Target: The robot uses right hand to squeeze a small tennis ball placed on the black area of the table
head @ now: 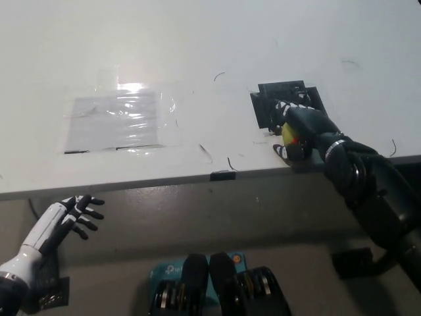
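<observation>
Though mostly hidden, tennis ball (pixel 289 133) inside right hand's (pixel 301 131) fingers (pixel 284 106).

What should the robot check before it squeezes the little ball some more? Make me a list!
1. Right robot hand wrapped around the tennis ball: ok, only a yellow sliver shows.
2. Ball over the black area: cannot tell, it sits at the patch's near edge.
3. Ball away from the table edge: not ok, it is close.
4. Left robot hand out of the way: ok, open below the table.
5. Taped clear sheet clear of the work: ok.
</observation>
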Action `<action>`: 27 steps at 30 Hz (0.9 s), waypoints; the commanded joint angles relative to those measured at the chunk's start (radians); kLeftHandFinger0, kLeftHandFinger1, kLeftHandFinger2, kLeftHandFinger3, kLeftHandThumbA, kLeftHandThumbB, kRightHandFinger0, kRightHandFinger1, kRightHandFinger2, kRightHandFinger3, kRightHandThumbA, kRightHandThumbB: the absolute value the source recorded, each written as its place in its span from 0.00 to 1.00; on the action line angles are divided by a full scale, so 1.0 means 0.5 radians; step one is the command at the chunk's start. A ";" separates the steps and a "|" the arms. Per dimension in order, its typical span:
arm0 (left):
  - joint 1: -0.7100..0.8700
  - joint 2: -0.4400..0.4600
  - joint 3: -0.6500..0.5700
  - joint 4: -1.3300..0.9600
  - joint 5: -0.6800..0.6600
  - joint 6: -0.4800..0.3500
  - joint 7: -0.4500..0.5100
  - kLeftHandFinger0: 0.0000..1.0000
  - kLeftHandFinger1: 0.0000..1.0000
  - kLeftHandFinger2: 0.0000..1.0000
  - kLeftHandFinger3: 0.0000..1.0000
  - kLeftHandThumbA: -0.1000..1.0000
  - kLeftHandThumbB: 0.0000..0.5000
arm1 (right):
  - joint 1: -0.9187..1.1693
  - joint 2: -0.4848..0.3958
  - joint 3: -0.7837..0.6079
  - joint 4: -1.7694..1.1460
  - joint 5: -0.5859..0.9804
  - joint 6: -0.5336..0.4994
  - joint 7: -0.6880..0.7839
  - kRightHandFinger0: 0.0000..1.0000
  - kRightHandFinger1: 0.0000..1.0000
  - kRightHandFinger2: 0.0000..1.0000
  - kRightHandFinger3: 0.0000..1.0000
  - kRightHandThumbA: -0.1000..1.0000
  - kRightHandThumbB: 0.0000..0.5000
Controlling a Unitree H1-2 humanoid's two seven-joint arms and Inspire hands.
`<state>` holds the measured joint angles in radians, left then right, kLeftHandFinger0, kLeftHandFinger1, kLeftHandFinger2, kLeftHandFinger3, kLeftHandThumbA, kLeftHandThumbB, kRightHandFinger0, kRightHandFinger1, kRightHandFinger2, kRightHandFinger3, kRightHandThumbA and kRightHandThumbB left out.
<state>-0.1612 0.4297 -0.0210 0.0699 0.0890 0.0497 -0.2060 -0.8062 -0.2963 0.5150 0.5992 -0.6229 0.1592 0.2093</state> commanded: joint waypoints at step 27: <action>-0.052 -0.008 0.057 0.033 -0.010 -0.093 0.003 0.43 0.47 0.55 0.64 0.98 0.09 | 0.384 0.501 -1.103 0.010 1.154 -0.906 -0.962 0.00 0.00 0.23 0.08 0.00 0.39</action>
<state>-0.1693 0.4146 -0.0071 0.1081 0.0921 0.0469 -0.2079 -0.6487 -0.2138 0.2942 0.7070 -0.6011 -0.1897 -0.2568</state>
